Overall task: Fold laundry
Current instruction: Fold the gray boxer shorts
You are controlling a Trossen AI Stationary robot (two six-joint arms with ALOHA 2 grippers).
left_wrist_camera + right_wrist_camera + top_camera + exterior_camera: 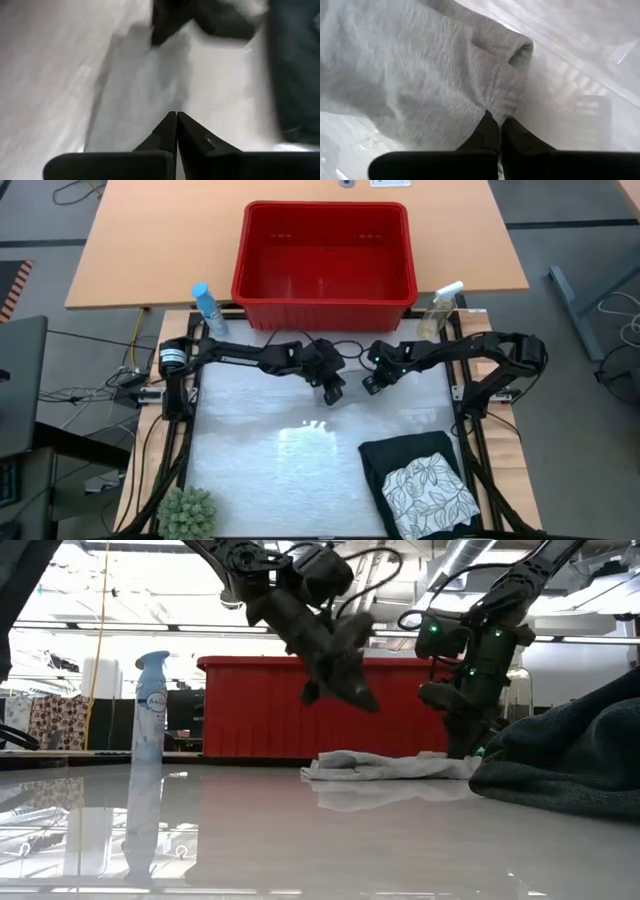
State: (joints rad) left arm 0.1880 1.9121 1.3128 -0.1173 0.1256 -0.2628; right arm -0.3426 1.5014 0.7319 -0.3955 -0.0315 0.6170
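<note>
Starting on the small grey cloth (420, 75): pinching its hem with the right gripper (496, 120), fingers pressed tight together on the fabric, low at centre-right of the low view. Holding the left gripper (176, 116) shut and empty, hovering above the table at centre of the high view. Likely calling next for lifting and dragging the hem out flat, with the left taking a second corner. Lying rumpled and fuzzy, just beside the dark jeans (400, 455) topped by the folded leaf-print cloth (430, 490), near the centre of the high view.
</note>
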